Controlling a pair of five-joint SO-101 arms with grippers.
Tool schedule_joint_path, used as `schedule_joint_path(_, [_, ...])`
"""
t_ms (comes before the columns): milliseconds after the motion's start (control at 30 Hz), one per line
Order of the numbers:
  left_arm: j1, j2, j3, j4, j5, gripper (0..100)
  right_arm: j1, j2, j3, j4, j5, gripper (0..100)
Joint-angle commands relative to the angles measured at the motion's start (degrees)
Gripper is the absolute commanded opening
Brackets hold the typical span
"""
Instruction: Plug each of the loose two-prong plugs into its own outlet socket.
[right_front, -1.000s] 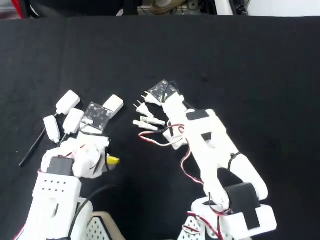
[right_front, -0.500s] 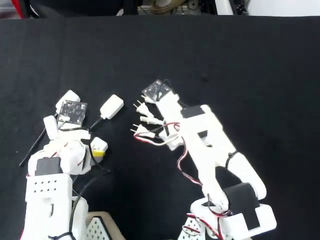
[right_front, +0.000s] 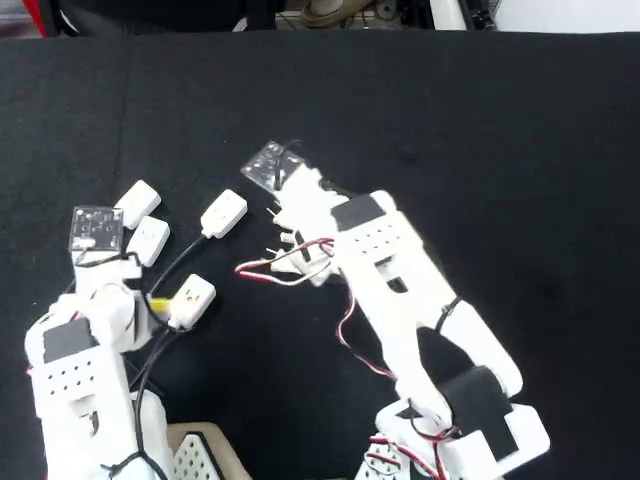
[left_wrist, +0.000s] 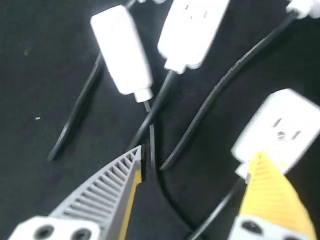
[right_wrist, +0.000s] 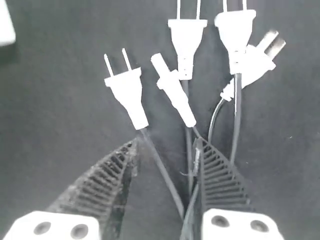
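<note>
While the left arm sits at the near-left of the black table (right_front: 500, 130), the left gripper (left_wrist: 197, 154) has its fingers spread wide, clamped on nothing. A black cord (left_wrist: 150, 142) lies on the cloth between them. It is just beside the grey finger (left_wrist: 112, 182); cannot tell whether they touch. The tip of the yellow finger (left_wrist: 265, 192) rests against the end of the near socket (left_wrist: 280, 125), a white block lying face up.

Three more sockets (right_front: 150, 240) lie farther out on the cloth. Two are side by side near the left arm's wrist. The third is toward mid-table, on its own cord.

Right arm reaches diagonally from the near-right base to mid-table. The right gripper (right_wrist: 166, 144) is also open, its fingers low over the cloth and gripping nothing. Two plug cords (right_wrist: 170, 187) pass through the gap between the fingers.

The plugs (right_wrist: 125, 92) lie loose just beyond the fingertips, white, prongs bare and pointing away from the gripper. Four lie roughly side by side, one turned on its edge. A fifth is partly under the outermost one. From above, the cluster is near the mid-table socket but apart from it. Red and white wires (right_front: 285, 275) loop off the right arm beside the plugs.
</note>
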Motion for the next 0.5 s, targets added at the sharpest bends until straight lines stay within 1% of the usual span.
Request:
schedule_joint_path(0, [-4.44,0.09,5.93,-7.38,-3.60,32,0.35,-1.01,-2.95,-2.29,-12.48,17.8])
schedule_joint_path(67, [-6.11,-0.09,8.22,-12.04,-3.60,32,2.73,-0.57,-2.07,-4.22,-17.58,17.8])
schedule_joint_path(167, [-6.46,-2.55,9.27,-12.13,-3.52,32,4.75,0.92,-0.22,-6.77,-22.15,17.8])
schedule_joint_path(267, [-6.37,-7.38,10.95,-10.29,-3.60,32,5.71,3.47,1.10,-8.88,-22.15,17.8])
schedule_joint_path(367, [-6.37,-14.33,14.11,-9.14,-3.60,32,5.80,6.46,-0.31,-8.44,-23.47,17.8])
schedule_joint_path(400, [-6.37,-16.79,15.34,-8.88,-3.60,32,5.71,7.43,-1.01,-7.47,-26.29,17.8])
schedule_joint_path(467, [-5.93,-22.59,17.45,-6.95,-3.60,32,5.63,9.45,-3.12,-5.63,-36.13,18.0])
